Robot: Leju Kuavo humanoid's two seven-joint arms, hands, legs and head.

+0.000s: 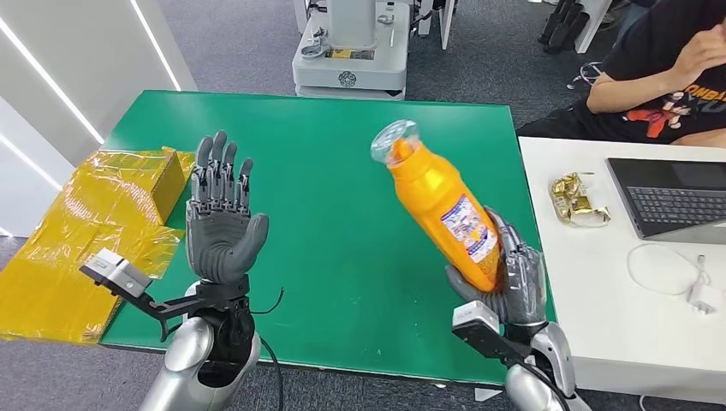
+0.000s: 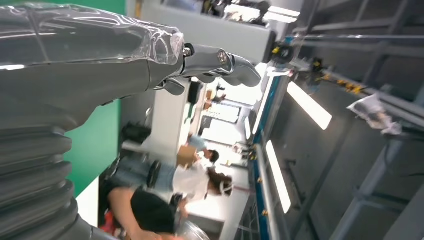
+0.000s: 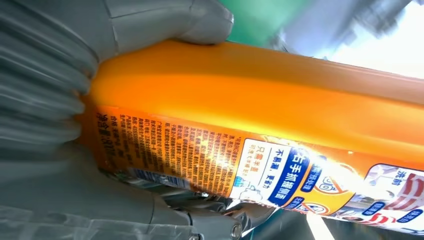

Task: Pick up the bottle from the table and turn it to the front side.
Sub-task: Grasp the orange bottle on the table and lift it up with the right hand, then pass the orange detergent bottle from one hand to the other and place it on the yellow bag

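My right hand point(image 1: 507, 282) grips the orange bottle point(image 1: 441, 205) lifted off the bench point(image 1: 342, 214), tilted so its label turns frontward; my left hand point(image 1: 224, 224) waits, fingers spread wide.

There is one orange bottle point(image 1: 443, 210), and the right hand point(image 1: 512, 282) holds it above one green table point(image 1: 325, 171). There are two robot hands; the left hand point(image 1: 221, 214) holds nothing. One box point(image 1: 163, 184) lies covered in yellow plastic. On one white table point(image 1: 625, 334) there are one laptop point(image 1: 676, 197), one gold wrapper point(image 1: 579, 199) and one white cable point(image 1: 672, 274). One person point(image 1: 659, 77) sits beside it.
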